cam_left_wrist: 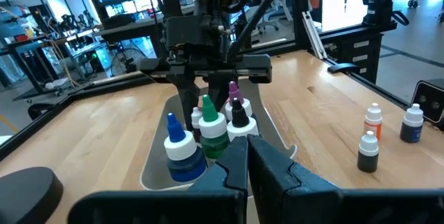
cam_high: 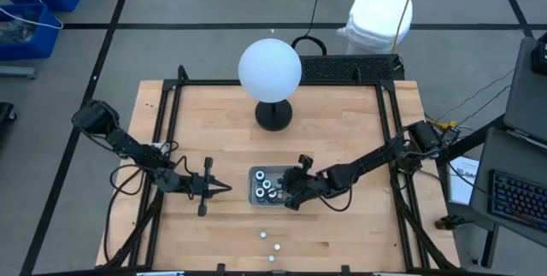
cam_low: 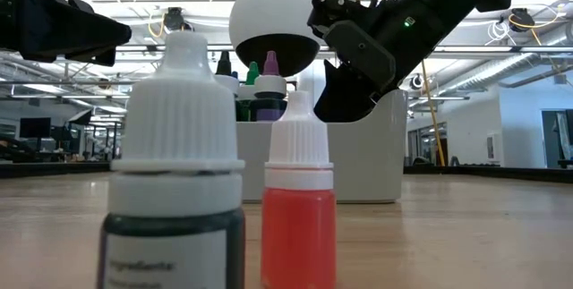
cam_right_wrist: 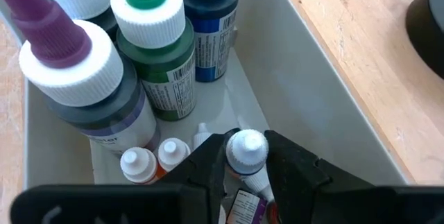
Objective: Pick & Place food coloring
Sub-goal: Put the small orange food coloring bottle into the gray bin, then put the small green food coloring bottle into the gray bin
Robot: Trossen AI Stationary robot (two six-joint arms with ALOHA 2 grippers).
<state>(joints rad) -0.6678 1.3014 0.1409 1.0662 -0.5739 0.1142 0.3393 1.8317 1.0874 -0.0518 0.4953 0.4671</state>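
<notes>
A grey tray [cam_high: 255, 196] in the middle of the table holds the food coloring. Large dark bottles stand upright in it: a green-tipped one [cam_right_wrist: 156, 50], a purple-tipped one [cam_right_wrist: 76, 78] and a blue one [cam_right_wrist: 208, 23]. Small white-capped ones [cam_right_wrist: 139, 163] lie beside them. My right gripper [cam_right_wrist: 246, 153] reaches down into the tray, with a small bottle [cam_right_wrist: 247, 148] between its fingers. My left gripper [cam_high: 224, 189] hovers shut just left of the tray, pointing level at it. Three small bottles [cam_high: 263, 234] stand loose on the table near the front edge. My right gripper has the small bottle's white cap [cam_right_wrist: 248, 143] between its two fingers, one on each side. The fingers slant down into the tray from the table's right. The bottle stands roughly upright among other small bottles. Its lower part is hidden under the fingers.
A big white globe on a black base [cam_high: 270, 69] stands behind the tray. The loose bottles, orange [cam_left_wrist: 373, 121], blue [cam_left_wrist: 413, 123] and dark [cam_left_wrist: 368, 151], stand between the tray and the front edge. A black frame [cam_high: 171, 96] rims the table.
</notes>
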